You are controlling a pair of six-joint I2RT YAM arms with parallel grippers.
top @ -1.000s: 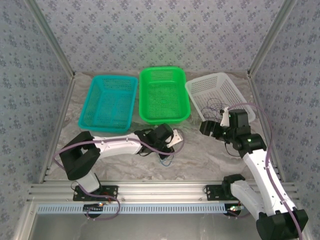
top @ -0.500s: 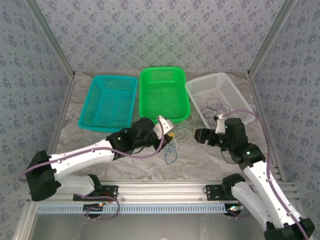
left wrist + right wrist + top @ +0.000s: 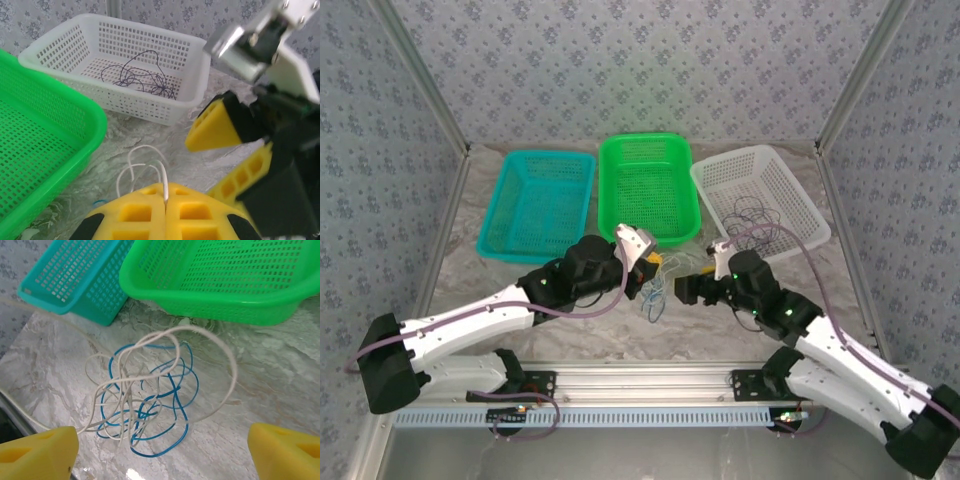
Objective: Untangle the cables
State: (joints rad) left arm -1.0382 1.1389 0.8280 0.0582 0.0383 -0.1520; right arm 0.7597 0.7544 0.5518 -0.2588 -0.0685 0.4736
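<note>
A tangle of cables [image 3: 656, 296] lies on the marble tabletop in front of the green basket. In the right wrist view the blue cable [image 3: 167, 402] loops on the surface, and the cream cable [image 3: 150, 372] rises out of it. My left gripper [image 3: 165, 194] is shut on a cream cable strand [image 3: 164, 180] and sits above the tangle [image 3: 648, 258]. My right gripper [image 3: 162, 437] stands wide open over the tangle, touching nothing; one of its fingers [image 3: 220, 127] shows just right of the left gripper. A dark purple cable [image 3: 140, 77] lies in the white basket [image 3: 740, 155].
Three baskets line the back: teal basket [image 3: 548, 154] on the left, green basket [image 3: 642, 139] in the middle, white basket on the right. The green basket's rim [image 3: 210, 302] is close behind the tangle. Both arms crowd the middle of the table [image 3: 720, 330].
My right arm has swung left from the white basket to the tangle, and its jaws have opened wider. My left arm has stretched out, carrying the cream strand up and slightly back.
</note>
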